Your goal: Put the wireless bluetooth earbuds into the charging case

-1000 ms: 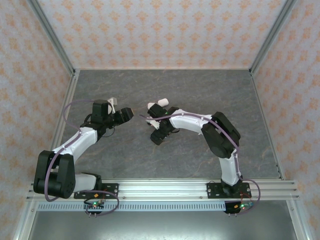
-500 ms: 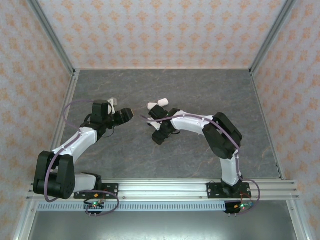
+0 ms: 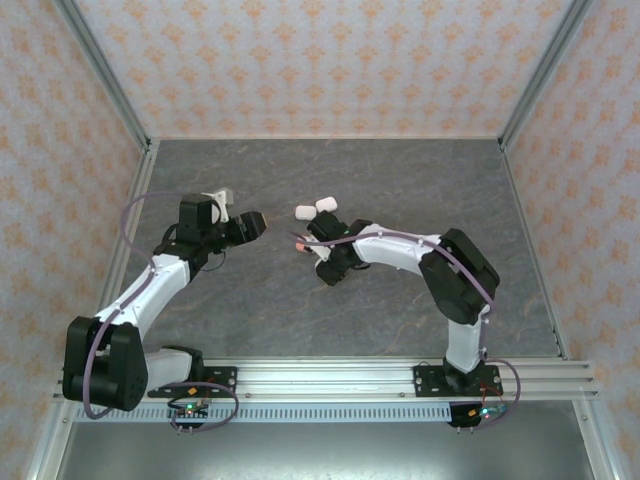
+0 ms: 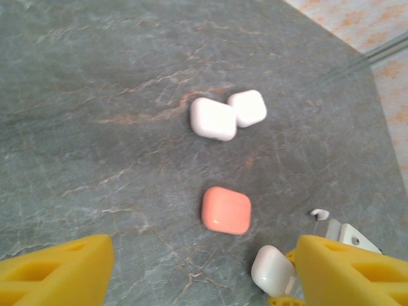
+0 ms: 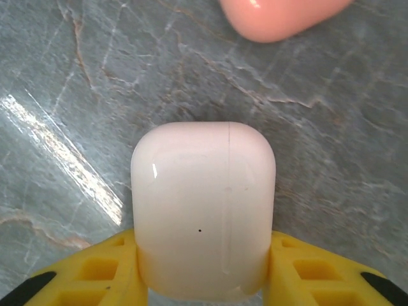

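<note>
My right gripper (image 5: 203, 252) is shut on a white charging case (image 5: 204, 207), lid closed, held just over the table; in the top view this gripper (image 3: 326, 264) is at mid-table. Just beyond it lies a closed pink case (image 5: 280, 16), also seen as the pink case (image 3: 300, 243). My left gripper (image 4: 204, 252) is open and empty, facing the pink case (image 4: 226, 210) and the held white case (image 4: 273, 271). A tiny white hook-shaped piece (image 4: 319, 213) sits near the right gripper; I cannot tell whether it is an earbud.
Two more closed white cases (image 4: 213, 118) (image 4: 247, 108) touch each other farther back, seen from above as the white cases (image 3: 305, 211) (image 3: 326, 205). The grey marbled table (image 3: 420, 180) is walled by patterned panels, with a metal rail (image 3: 330, 375) along the near edge.
My right gripper has slid slightly right with the white case, uncovering the pink case. My left arm's wrist has risen a little.
</note>
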Controlling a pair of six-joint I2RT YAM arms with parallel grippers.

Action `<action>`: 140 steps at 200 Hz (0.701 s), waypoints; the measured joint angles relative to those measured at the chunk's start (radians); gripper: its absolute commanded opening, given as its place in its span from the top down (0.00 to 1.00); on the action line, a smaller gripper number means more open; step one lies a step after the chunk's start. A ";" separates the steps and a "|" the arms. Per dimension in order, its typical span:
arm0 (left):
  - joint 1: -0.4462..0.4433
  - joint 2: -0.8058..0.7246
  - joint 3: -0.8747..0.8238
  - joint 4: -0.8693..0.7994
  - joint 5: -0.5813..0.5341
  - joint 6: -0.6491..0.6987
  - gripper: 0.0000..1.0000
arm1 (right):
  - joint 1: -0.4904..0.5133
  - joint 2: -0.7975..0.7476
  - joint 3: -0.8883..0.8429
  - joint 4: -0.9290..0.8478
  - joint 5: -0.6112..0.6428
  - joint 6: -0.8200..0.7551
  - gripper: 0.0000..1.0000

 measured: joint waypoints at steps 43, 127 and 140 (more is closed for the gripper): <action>0.000 -0.038 0.016 -0.005 0.114 0.024 0.26 | -0.002 -0.212 -0.095 0.064 0.032 -0.018 0.60; -0.171 -0.047 0.106 0.032 0.416 0.024 0.25 | -0.002 -0.616 -0.173 0.180 0.073 -0.159 0.60; -0.211 -0.045 0.122 0.048 0.421 0.024 0.25 | -0.001 -0.634 -0.174 0.186 0.074 -0.172 0.60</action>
